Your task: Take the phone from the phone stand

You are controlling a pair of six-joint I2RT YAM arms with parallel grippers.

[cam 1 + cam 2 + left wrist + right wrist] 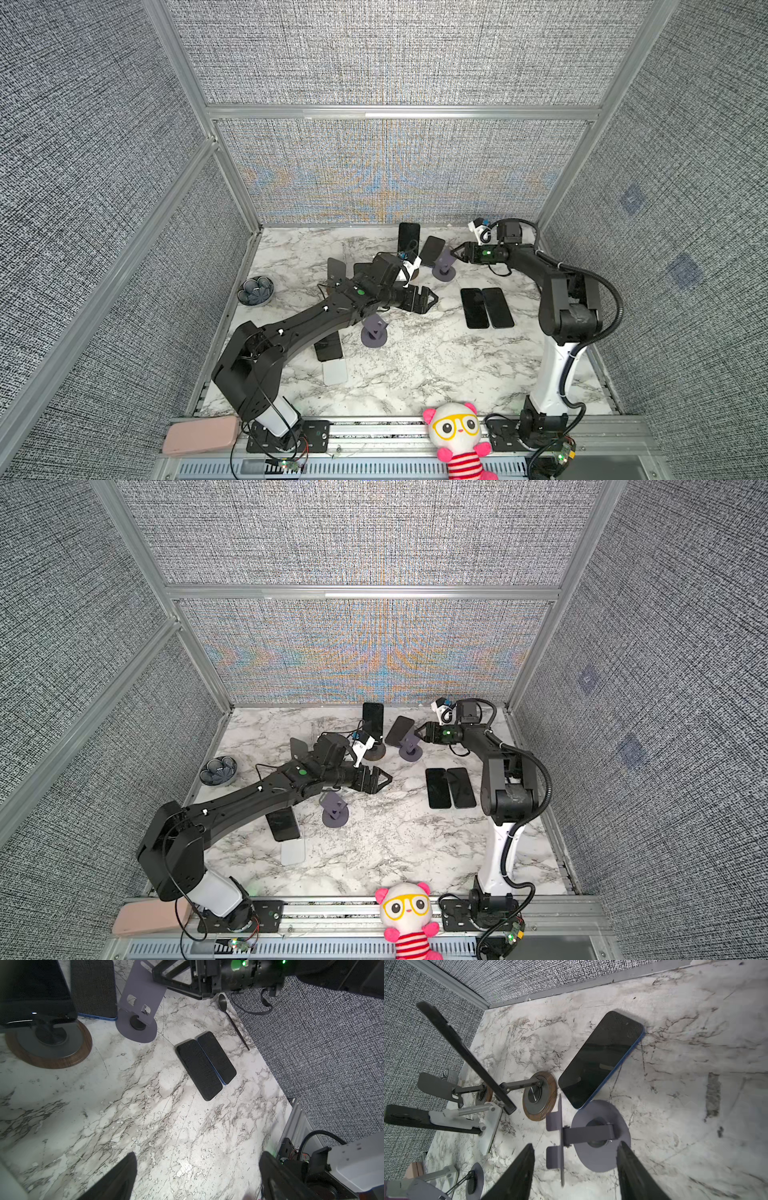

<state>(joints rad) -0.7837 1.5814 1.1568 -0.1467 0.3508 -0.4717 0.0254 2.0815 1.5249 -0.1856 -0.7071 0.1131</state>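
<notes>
Where: phone point(600, 1059) lies flat, screen up, near the bench's point(415, 374) far edge, just beside the purple stand's point(600, 1136) base and off it.
Right: right gripper point(576, 1144) has its jaws apart at the purple stand's plate and holds nothing.
Left: left gripper point(198, 1155) is spread wide and empty over mid-bench.
Handling: probably stiff, slick, breakable glass; best pinched across the long edges.
Views: the right wrist view shows the phone's blue edge. Both top views give only a dark slab. The left wrist view shows the plate's bare front.

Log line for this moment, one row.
right gripper: open, at empty purple stand | phone: flat on table beside it | left gripper: open, empty
</notes>
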